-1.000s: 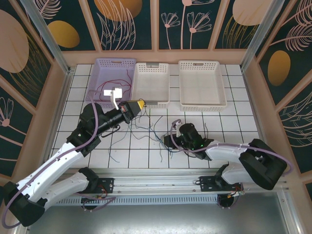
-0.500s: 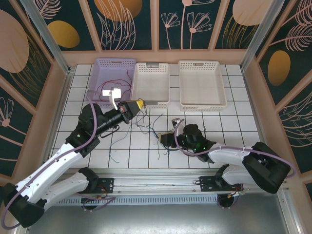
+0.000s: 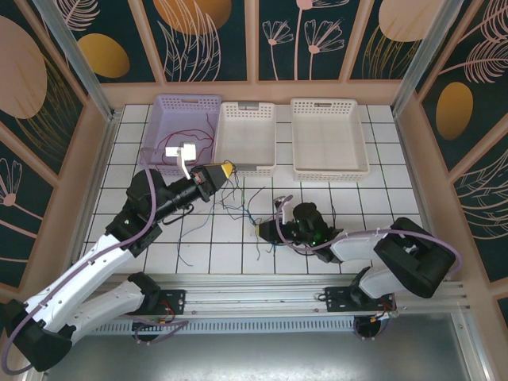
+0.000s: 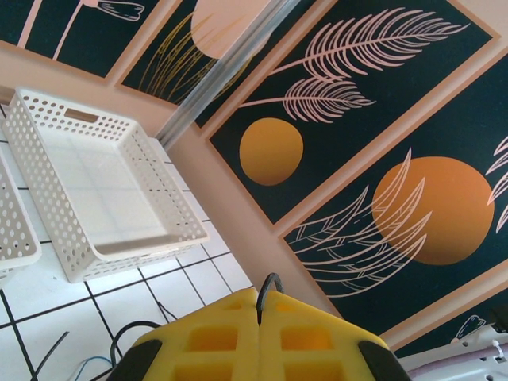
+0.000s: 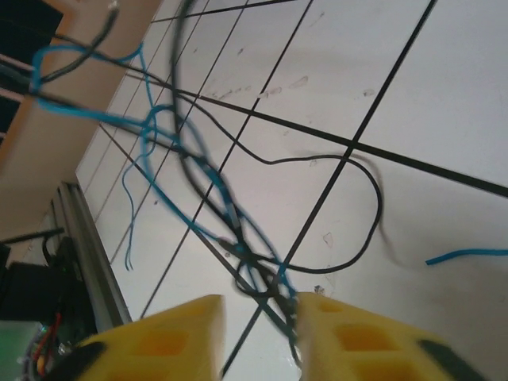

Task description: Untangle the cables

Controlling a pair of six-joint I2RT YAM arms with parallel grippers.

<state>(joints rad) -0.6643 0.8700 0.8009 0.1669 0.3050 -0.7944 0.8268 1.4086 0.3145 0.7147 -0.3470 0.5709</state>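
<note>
Left tool is held raised above the table. Its yellow pads are pressed flat together, and a loop of dark cable is clamped in the seam between them. Its place is unchanged from a second ago.

From that grip the cables are strung down and rightward to the tiles, where dark and blue strands are crossed in a knot. A blue end is left loose on the table further right.

Right tool has been shifted leftward along the table over the last second and is now brought up against the low end of the tangle. Its jaws are seen parted. The knotted strands run into the gap, close to the right-hand pad, and nothing is pinched yet.

With one end anchored high, the shift is judged to be the setting-up of a second grip low on the bundle, so that the strands can be drawn apart. The untangling itself is judged hardly begun.
</note>
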